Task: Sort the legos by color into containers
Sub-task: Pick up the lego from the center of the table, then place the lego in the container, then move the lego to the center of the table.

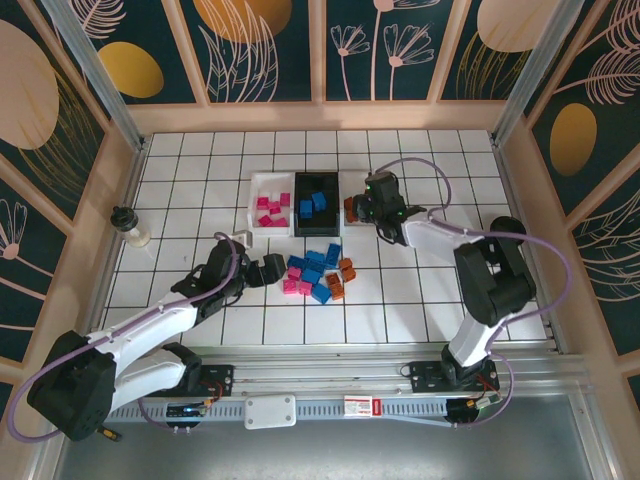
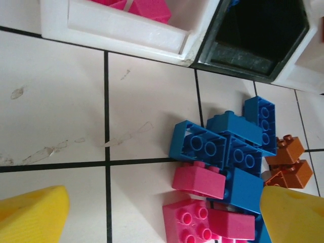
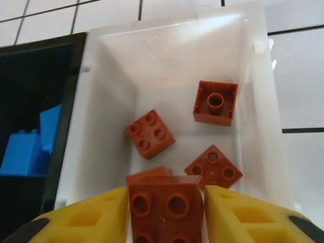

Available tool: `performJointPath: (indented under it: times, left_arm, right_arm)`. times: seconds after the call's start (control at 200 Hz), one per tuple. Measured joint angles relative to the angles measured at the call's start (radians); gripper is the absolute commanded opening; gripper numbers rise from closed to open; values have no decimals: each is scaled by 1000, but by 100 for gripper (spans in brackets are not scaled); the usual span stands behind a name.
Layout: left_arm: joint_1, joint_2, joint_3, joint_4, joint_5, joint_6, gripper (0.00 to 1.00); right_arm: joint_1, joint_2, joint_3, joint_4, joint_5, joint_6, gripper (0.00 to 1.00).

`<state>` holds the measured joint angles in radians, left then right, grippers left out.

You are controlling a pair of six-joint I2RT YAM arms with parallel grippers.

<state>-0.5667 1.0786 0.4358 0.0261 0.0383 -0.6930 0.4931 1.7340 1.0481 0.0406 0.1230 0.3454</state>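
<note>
A loose pile of legos lies mid-table: blue bricks, pink bricks and orange bricks. My left gripper hovers at the pile's left edge, open wide, its yellow fingers far apart over the pink bricks. Three containers stand behind the pile: a white tray with pink bricks, a black tray with blue bricks, and a white tray with orange bricks. My right gripper is above that last tray, opening around an orange brick.
A small white bottle with a black cap stands by the left wall. Wooden walls close in the tiled floor on three sides. Bare tiles lie left of the pile and along the near edge.
</note>
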Motion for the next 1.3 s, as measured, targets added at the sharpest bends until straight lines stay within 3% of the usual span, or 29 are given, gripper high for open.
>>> performJointPath:
  times: [0.235,0.495,0.936,1.091,1.301]
  left_arm:
    - [-47,68,67,-39,16,56,87]
    - [-142,254,169,-68,-34,116,84]
    - [-142,498,284,-40,-115,165,73]
    - [-106,505,269,2,-126,150,64]
    - [-23,444,189,47,-137,130,65]
  right_arm:
    - [4,-2,46,14,-17,-7,61]
    - [46,-144,-82,44,-20,8,61]
    - [47,-301,-253,57,-19,50,61]
    - [47,-332,-266,58,-19,53,61]
    - [47,-356,-275,61,-19,53,61]
